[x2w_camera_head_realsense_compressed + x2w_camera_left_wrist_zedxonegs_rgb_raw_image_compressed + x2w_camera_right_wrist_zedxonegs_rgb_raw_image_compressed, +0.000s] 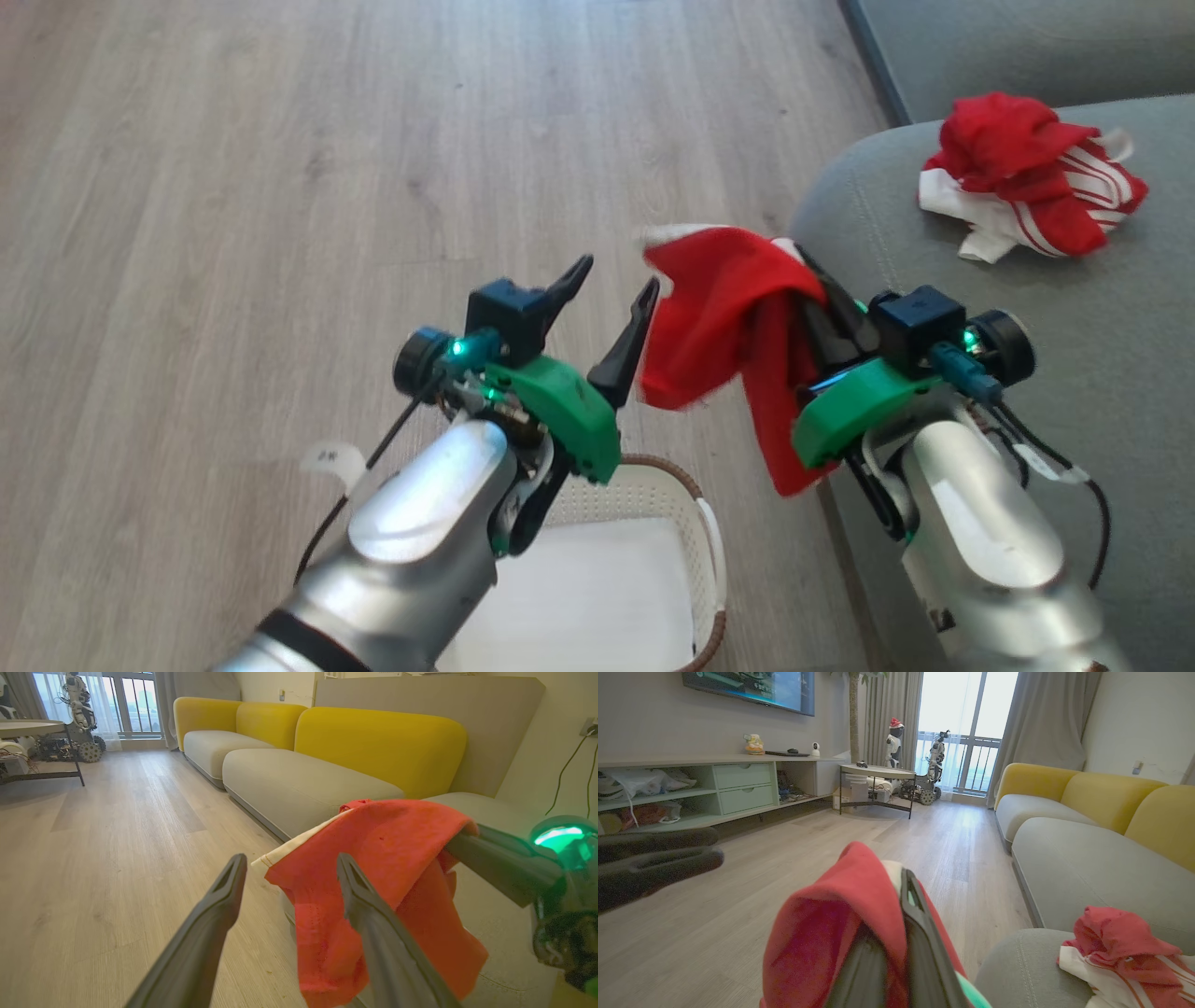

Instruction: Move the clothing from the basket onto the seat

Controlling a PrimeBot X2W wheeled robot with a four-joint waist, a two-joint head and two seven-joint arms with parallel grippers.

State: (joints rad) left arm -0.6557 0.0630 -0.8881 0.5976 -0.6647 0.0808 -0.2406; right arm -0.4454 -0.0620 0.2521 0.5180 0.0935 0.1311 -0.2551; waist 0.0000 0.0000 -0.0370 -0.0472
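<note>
Field notes, carry step.

Right jaws pressed together, pinching a red garment (719,317) at its upper fold. Left jaws spread with nothing between them, and the nearer finger stands just beside the cloth.

Position: the garment hangs in the air over the wooden floor (280,187), between the basket (705,523) below and the rounded edge of the grey seat (1102,308). A second bundle of red-and-white clothing (1022,177) already lies on that seat, well in from the edge. I see no red in the part of the basket that shows. I judge this the last piece, though my left forearm hides some of it.

Orientation: it is draped over my fingers like a saddle. Its long axis runs down from the pinch toward the floor, with two tails hanging. The white-trimmed hem points up and away from me.

Doing it well:
- Draw the left jaws aside first — a tail could snag on that finger.
- Lift before swinging right, so the lower tail clears the seat's edge rather than dragging on it.
- Let go well onto the cushion, near the other bundle — not at the curved lip, where thin cloth may slide off.
</note>
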